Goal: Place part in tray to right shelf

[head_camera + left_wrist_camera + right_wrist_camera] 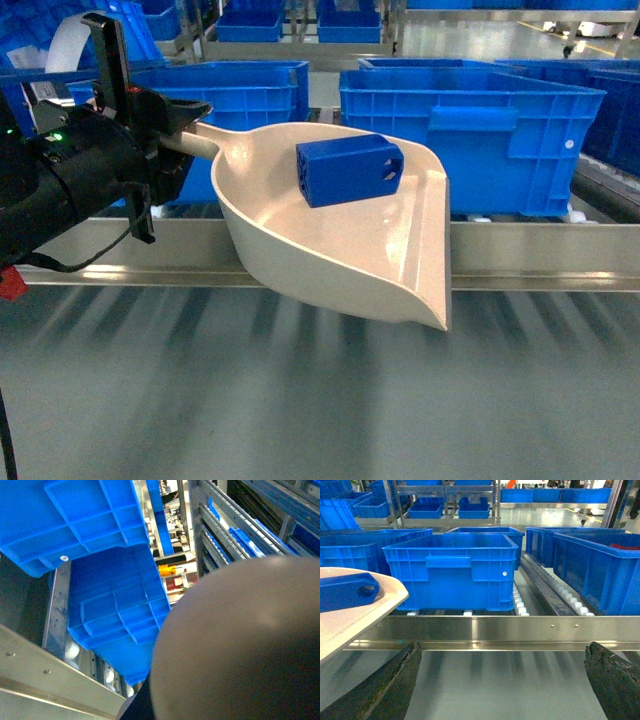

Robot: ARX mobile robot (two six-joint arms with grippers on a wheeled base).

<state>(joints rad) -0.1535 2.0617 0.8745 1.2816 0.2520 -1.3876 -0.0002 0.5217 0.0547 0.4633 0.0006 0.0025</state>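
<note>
Blue part (348, 169) rides inside my cream tray (330, 250), left gripper (170, 125) clenched on its handle to keep it level at the right shelf's (520, 255) front rail; right gripper (505, 680) spread, empty.

We're in a warehouse: blue crates (452, 571) sit on a steel shelf (520, 630) with white rollers (519, 602), and more racks (445, 490) line the grey floor behind.

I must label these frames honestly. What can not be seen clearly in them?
- Left end effector: head view, the arm body hides its grip on the tray handle.
- Part: right wrist view, cut off by the left edge.
- Tray: left wrist view, only a blurred underside.
- Crate contents: walls hide them.
</note>
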